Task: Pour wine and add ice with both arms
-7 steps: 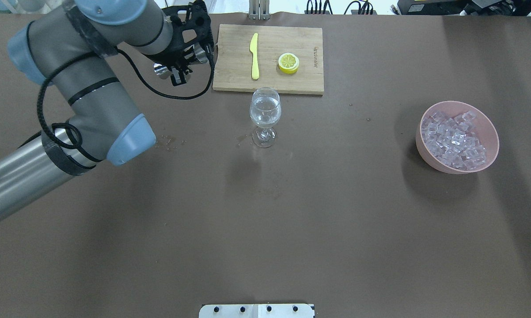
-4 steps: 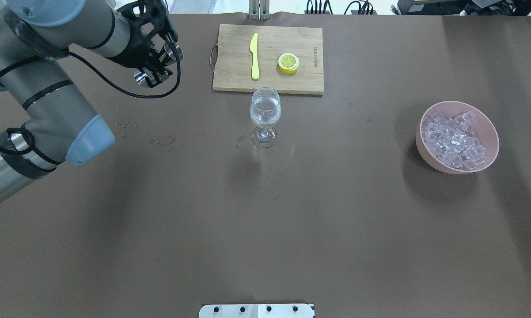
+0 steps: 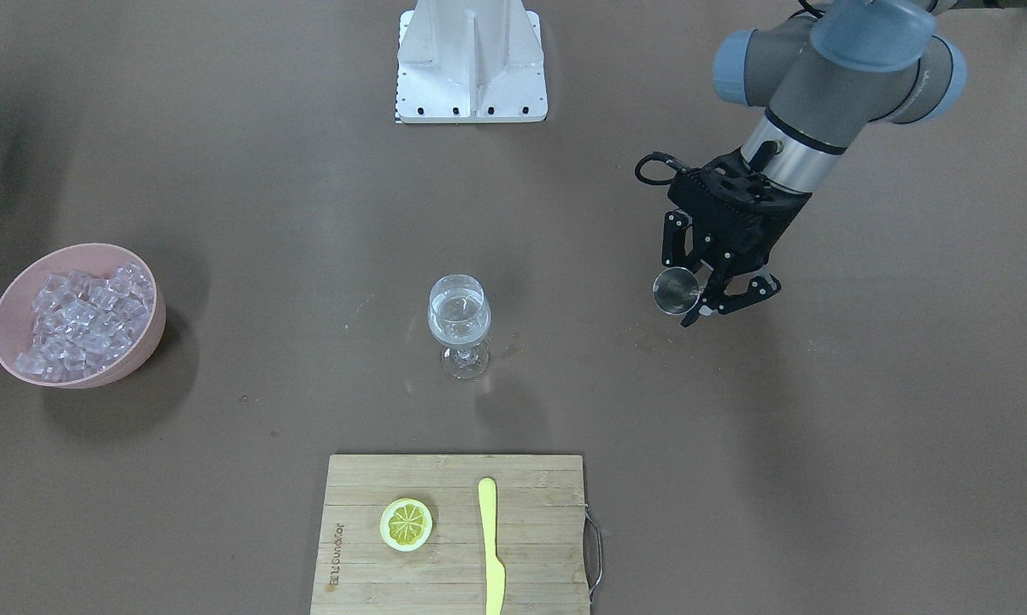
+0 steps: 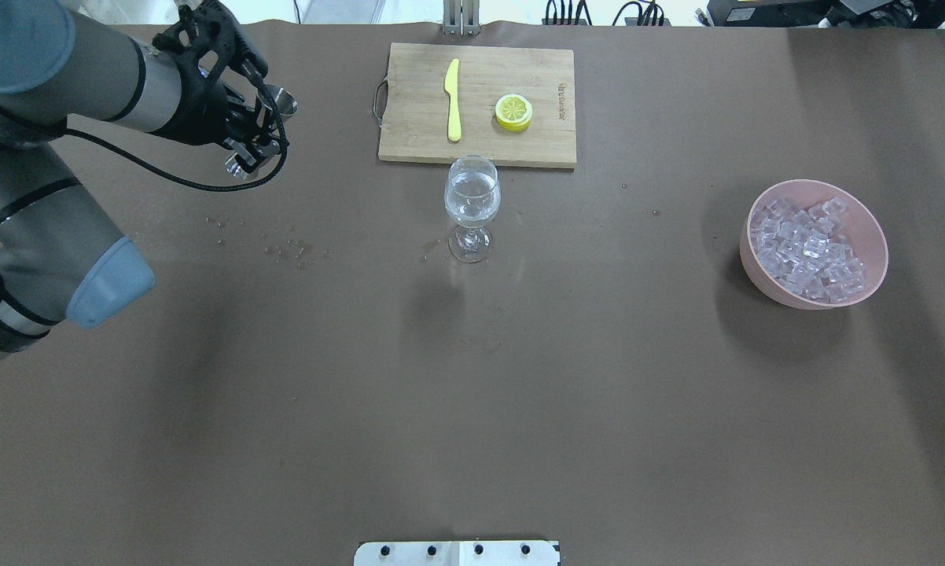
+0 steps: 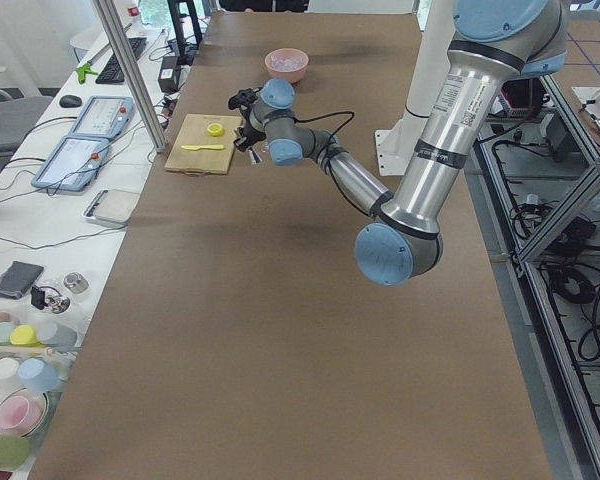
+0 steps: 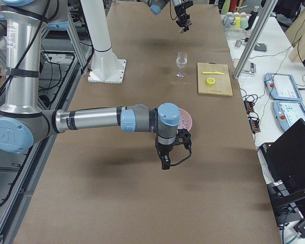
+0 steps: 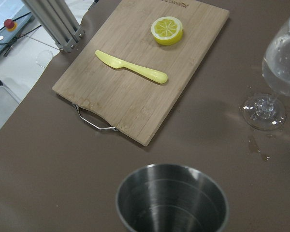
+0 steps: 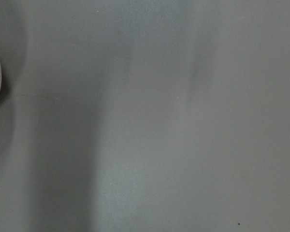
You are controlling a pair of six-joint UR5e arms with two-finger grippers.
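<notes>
A wine glass (image 4: pixel 472 196) stands mid-table, upright, with a little clear wine (image 3: pixel 458 314) in its bowl; it also shows in the left wrist view (image 7: pixel 280 63). My left gripper (image 4: pixel 259 130) is shut on a steel measuring cup (image 4: pixel 284 101), held above the table well to the left of the glass. The cup (image 7: pixel 171 200) looks empty in the wrist view. A pink bowl (image 4: pixel 873 236) of ice cubes (image 4: pixel 807 248) sits at the right. My right gripper (image 6: pixel 173 152) shows only in the exterior right view, near the bowl; it is wide open.
A wooden cutting board (image 4: pixel 520 141) behind the glass holds a yellow knife (image 4: pixel 453 101) and a lemon slice (image 4: pixel 513 112). Small drops (image 4: pixel 292 251) lie on the table left of the glass. The robot's white base (image 3: pixel 471 60) stands at the near edge.
My left arm has swung left, away from the cutting board and the glass, carrying the steel cup. The glass, bowl and board have not moved.
</notes>
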